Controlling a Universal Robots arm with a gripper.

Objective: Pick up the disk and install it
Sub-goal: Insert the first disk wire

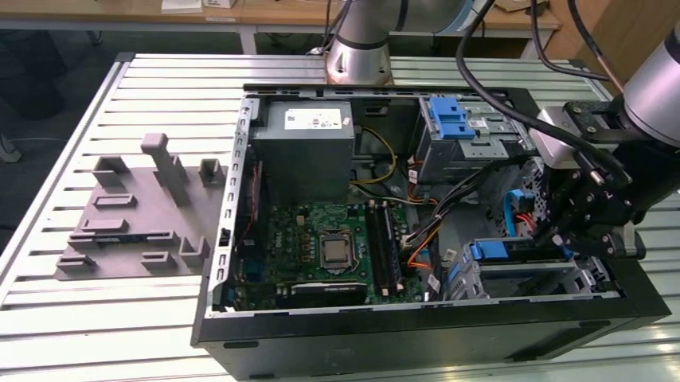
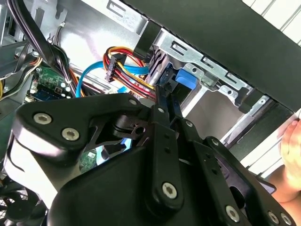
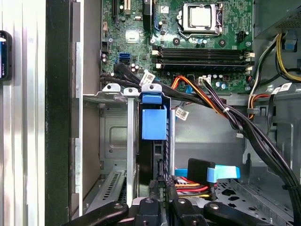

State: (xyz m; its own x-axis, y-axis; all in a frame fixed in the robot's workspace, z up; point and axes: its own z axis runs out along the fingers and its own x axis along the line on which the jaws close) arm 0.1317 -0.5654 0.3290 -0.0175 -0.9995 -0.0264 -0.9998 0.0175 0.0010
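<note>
The disk stands on edge in the lower drive bay at the case's front corner, on the exterior view's right. Its blue end tab points toward the motherboard, and the same blue tab shows in the second wrist view. My gripper reaches down into the case over the disk's other end. Its thin black fingers run close together and are shut on the disk's edge. In the first wrist view my gripper meets the disk between the bay's metal walls.
The open computer case lies on a slatted table. Inside are a grey power supply, the motherboard, an upper drive cage with a blue latch, and cable bundles beside the bay. A grey moulded tray lies on the exterior view's left.
</note>
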